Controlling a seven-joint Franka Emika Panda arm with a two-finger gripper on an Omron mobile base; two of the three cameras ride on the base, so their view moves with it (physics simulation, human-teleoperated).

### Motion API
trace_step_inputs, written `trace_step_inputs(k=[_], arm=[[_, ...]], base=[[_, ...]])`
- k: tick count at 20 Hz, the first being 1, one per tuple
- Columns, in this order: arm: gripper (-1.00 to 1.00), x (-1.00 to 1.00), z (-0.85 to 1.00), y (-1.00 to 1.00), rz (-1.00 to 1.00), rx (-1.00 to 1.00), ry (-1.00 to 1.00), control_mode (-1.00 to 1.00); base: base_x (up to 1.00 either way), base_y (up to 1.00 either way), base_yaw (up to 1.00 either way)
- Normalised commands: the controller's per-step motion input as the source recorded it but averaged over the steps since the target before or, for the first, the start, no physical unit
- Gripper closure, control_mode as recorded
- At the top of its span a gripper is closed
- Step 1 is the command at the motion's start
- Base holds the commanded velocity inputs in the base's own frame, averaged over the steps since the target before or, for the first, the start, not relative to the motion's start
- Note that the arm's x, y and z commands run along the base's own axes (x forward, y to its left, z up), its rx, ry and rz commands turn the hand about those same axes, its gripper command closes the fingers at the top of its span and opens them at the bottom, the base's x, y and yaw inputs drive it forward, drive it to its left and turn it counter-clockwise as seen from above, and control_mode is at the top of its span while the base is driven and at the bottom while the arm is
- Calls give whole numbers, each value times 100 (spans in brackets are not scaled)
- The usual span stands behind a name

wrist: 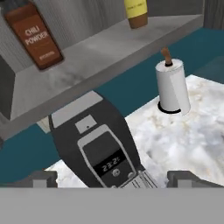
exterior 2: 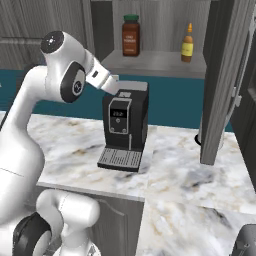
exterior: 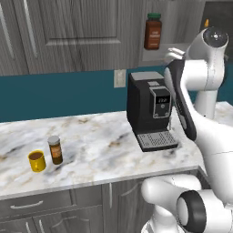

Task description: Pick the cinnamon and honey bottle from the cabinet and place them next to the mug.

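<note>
Cabinet: we see the cabinet (exterior 2: 160, 62) with its door swung open and a shelf niche above the coffee machine (exterior 2: 125, 127).
Shelf contents: the honey bottle (exterior 2: 187, 43) stands upright at 3 o'clock from a red-brown chili powder jar (exterior 2: 131, 35) with a dark green lid; the two are well apart. In the hand view the jar (wrist: 35, 35) sits at 10 o'clock and the bottle's lower part (wrist: 137, 11) at 12 o'clock.
Cinnamon: the cinnamon (exterior: 55, 149) stands upright on the bench (exterior: 100, 145), just beside the mug (exterior: 37, 160), at about 2 o'clock from it.
Mug: yellow, upright, dark brown inside; whether that is liquid we cannot tell.
Paper towel: a paper towel roll (wrist: 173, 85) stands on the bench at 3 o'clock from the coffee machine.
Fingers: our gripper (wrist: 113, 179) hangs above the coffee machine, in front of the shelf; the two fingers (wrist: 43, 178) sit spread wide at the bottom of the hand view with nothing between them.
</note>
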Motion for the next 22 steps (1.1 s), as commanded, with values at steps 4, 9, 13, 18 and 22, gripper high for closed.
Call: trace_step_inputs(k=[4,9,13,18,22], arm=[[-100,73,-16,-63,0,-4,-27,-100],[-100,2,55,-41,0,0,-10,-100],[-100,3,39,-37,0,0,12,-100],[-100,33,3,-22,0,-3,16,-100],[-100,52,0,-9,0,-12,2,-100]], base=[[0,0,0],[0,0,0],[0,0,0],[0,0,0],[0,0,0]])
